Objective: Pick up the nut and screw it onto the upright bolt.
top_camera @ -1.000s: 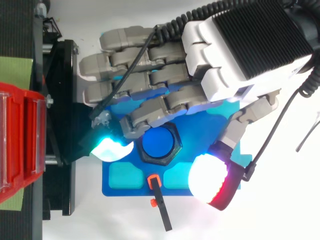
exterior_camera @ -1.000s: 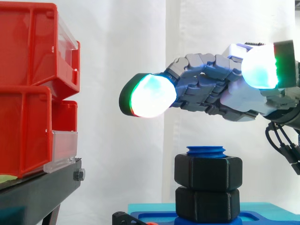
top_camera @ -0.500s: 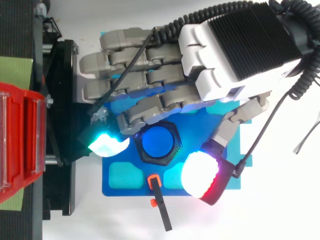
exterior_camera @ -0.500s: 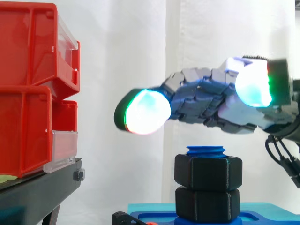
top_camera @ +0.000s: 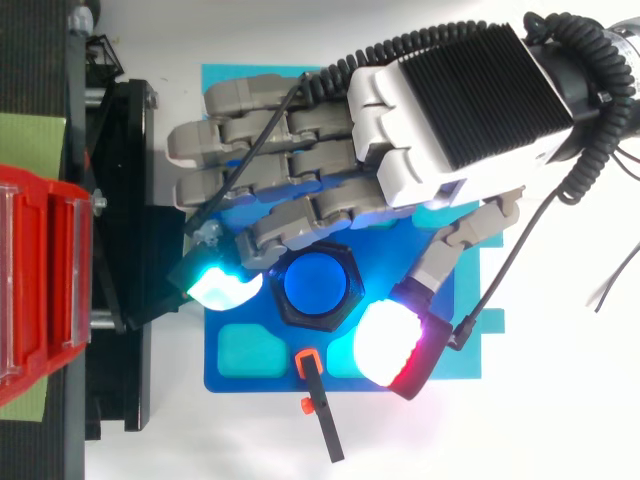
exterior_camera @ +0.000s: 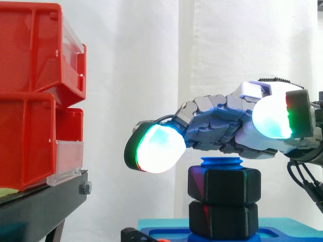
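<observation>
Hand (top_camera: 450,110) comes in from the right and hangs low over the bolt, palm down. Fingers (exterior_camera: 212,121) are stretched out nearly straight toward the red bins (exterior_camera: 35,91), close side by side and only slightly bent. The thumb is splayed well off to the side. Hand is open, with nothing gripped.

Side view: the leading fingertip pad (exterior_camera: 156,148) glows white-green with a red rim, left of the stack and level with the bolt top. The thumb pad (exterior_camera: 272,117) glows cyan-white, higher and to the right. The underside of the fingers sits just above the blue bolt (exterior_camera: 222,162); cannot tell whether they touch.

Top view: the nearest finger lies along the far edge of the upper nut (top_camera: 318,285). The glowing finger pad (top_camera: 222,288) is just left of the nut, and the thumb pad (top_camera: 385,340) just to its lower right. The nut sits between the two in plan, uncovered.

The upper nut, a black hexagon, is threaded on the upright bolt with the blue thread end poking out above it. The lower nut (exterior_camera: 222,219), also a black hexagon, sits directly beneath, and the two touch.

The bolt stands on a blue base plate (top_camera: 240,375) with paler recesses, laid on a teal mat (top_camera: 490,300).

A black rod with an orange clip (top_camera: 318,405) lies at the plate's near edge.

The bins are stacked on the black stand (exterior_camera: 40,206), before the white curtain (exterior_camera: 131,60).
</observation>
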{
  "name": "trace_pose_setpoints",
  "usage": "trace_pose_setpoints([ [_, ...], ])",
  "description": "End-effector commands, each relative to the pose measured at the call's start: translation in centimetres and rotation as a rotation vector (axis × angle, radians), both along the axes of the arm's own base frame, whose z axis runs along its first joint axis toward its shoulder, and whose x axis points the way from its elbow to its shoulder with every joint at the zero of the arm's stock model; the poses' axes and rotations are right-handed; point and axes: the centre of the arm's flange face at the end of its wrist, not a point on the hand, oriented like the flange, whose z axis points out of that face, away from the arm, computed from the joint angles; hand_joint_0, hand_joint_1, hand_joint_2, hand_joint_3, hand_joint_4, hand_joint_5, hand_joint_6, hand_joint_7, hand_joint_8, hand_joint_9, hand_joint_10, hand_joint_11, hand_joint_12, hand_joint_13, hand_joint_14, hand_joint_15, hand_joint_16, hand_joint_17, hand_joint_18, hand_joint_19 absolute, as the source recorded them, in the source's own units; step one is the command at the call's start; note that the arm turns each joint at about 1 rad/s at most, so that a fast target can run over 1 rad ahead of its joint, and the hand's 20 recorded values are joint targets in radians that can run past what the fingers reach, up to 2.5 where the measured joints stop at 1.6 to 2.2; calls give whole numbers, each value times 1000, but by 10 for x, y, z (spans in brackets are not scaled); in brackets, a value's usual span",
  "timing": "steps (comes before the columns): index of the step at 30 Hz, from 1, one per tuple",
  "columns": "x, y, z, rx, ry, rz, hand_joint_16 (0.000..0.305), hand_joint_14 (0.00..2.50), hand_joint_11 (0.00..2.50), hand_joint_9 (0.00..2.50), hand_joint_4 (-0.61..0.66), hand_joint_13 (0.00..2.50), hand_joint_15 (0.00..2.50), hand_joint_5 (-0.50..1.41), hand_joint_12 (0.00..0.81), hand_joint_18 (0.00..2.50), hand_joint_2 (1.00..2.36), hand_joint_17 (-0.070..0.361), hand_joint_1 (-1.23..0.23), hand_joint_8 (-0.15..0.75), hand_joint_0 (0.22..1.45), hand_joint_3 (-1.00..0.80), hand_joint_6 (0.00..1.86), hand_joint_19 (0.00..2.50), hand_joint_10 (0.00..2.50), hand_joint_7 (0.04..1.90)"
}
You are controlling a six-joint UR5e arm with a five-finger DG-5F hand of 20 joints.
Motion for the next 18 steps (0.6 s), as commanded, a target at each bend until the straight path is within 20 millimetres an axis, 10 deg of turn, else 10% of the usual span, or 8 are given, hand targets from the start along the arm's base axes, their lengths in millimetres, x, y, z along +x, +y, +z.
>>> trace_pose_setpoints([
  [1, -1, 0, -2, -3, 14, -1, 44, 0, 0, 249, 141, 125, 0, -196, 338, 0, 1000, 99, -239, 221, 432, -500, 501, 0, 0, 624],
  [18, -3, 0, -4, -13, 24, -3, 39, 0, 0, 342, 187, 205, 0, -158, 333, 0, 1000, 89, -235, 251, 440, -500, 502, 0, 0, 772],
])
